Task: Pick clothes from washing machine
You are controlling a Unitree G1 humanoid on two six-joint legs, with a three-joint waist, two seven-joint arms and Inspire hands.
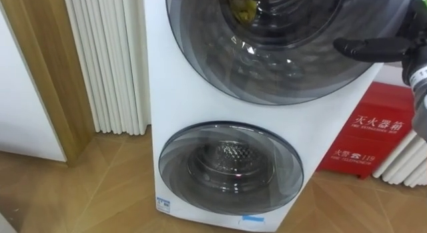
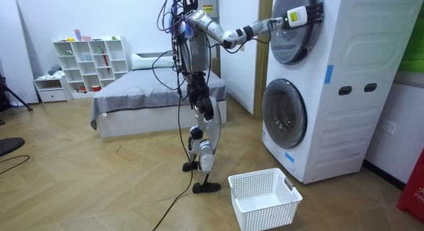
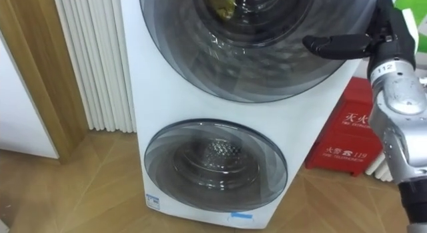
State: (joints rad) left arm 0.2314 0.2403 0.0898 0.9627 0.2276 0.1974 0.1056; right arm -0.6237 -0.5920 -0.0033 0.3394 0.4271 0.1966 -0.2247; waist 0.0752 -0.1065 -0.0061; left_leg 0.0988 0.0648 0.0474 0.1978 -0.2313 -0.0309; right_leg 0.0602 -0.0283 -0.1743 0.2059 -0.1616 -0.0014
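As the robot stands on the wooden floor facing a white washing machine [image 1: 180, 93], its right arm reaches out level to the upper door [image 1: 280, 66]. The right hand [image 3: 387, 33] sits at that door's right rim, with one black finger [image 3: 333, 45] stretched straight across the tinted glass. The rest of the hand runs past the rim and the frame's edge, so it cannot be told whether it grips or lies slack. Behind the glass, high in the upper drum, yellowish clothes [image 1: 243, 7] are still inside. The lower door [image 1: 230, 167] shows a bare metal drum. A white basket [image 2: 265, 198] waits on the floor just in front of the machine, a red box [image 1: 377, 133] stands beside it, and a bed [image 2: 152, 98] lies behind the robot.
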